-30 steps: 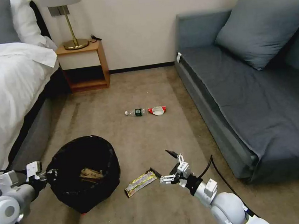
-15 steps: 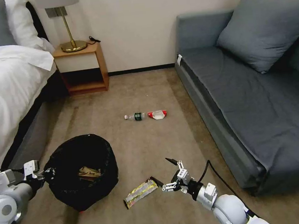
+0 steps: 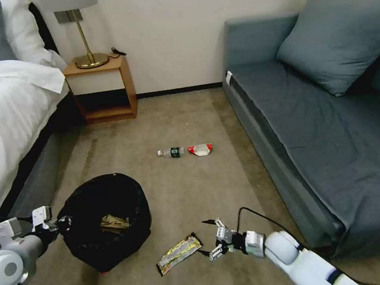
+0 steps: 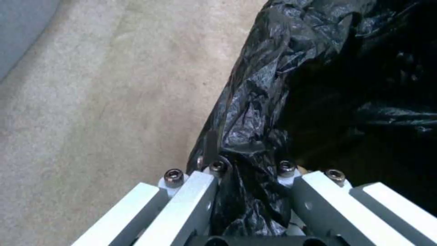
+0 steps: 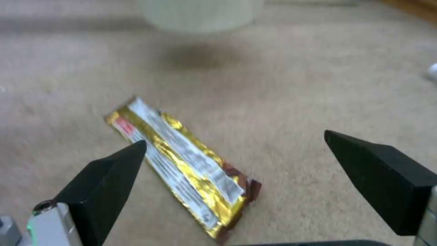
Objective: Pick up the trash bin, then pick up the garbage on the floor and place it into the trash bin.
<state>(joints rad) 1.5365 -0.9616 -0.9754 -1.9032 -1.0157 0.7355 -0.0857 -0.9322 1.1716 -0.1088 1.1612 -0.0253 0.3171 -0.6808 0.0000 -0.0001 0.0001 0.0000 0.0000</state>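
Your left gripper has its jaws clamped on the trash bin rim, bin by the bed. Right gripper sits low with jaws spread wide, just beside the snack wrapper on the floor.

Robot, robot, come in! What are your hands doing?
Left gripper shut on black-bagged round trash bin. Right gripper open, low beside long yellow-silver snack wrapper. Nothing between them.

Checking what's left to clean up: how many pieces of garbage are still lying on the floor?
3: the snack wrapper before the open right gripper, and the bottle beside the red-and-white wrapper farther off. Others could be hidden.
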